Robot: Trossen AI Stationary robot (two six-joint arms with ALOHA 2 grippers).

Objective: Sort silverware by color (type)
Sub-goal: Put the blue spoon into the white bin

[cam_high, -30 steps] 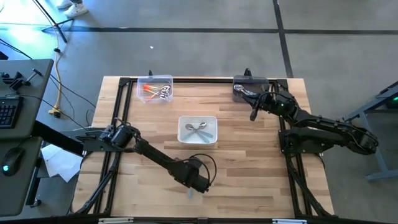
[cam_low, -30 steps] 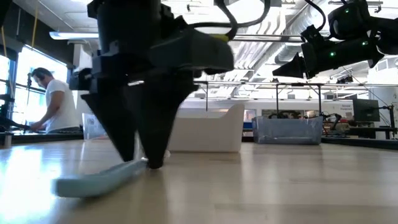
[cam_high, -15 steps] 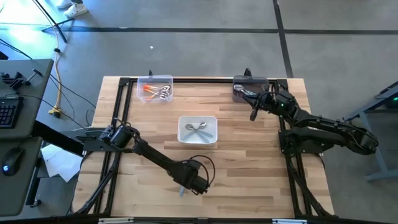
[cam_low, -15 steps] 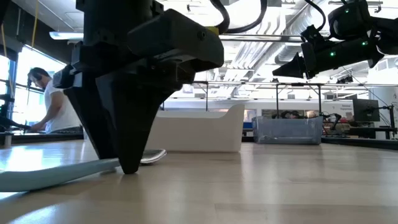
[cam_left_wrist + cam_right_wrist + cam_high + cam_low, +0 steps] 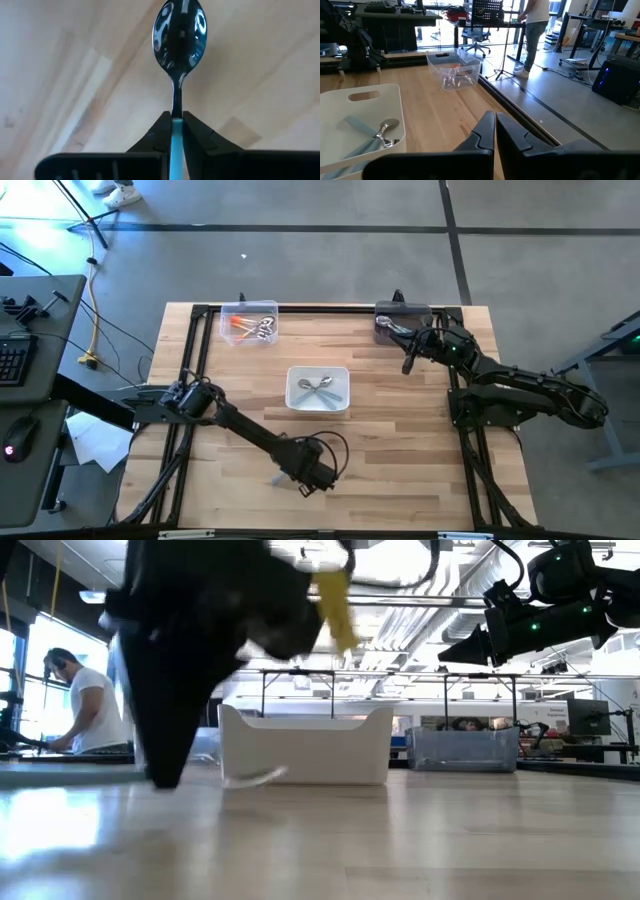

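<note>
Pinching only the thin light-blue handle of one spoon (image 5: 178, 37), the left hand (image 5: 174, 122) risks letting it swivel or slip on the way to the white bin (image 5: 318, 390) ahead; the bowl juts forward past its fingertips, above the counter (image 5: 75, 75). The right hand (image 5: 495, 127) waits closed, empty, near the far grey bin (image 5: 400, 320).

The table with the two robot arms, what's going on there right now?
The robot is sorting spoons into bins by handle colour. The left pincer is shut on a light blue-handled spoon at the near edge of the wooden table, in front of the white bin, which already holds blue-handled spoons. The clear bin at the far left holds orange-handled ones. The right pincer is shut and empty, waiting by the grey bin at the far right.
</note>
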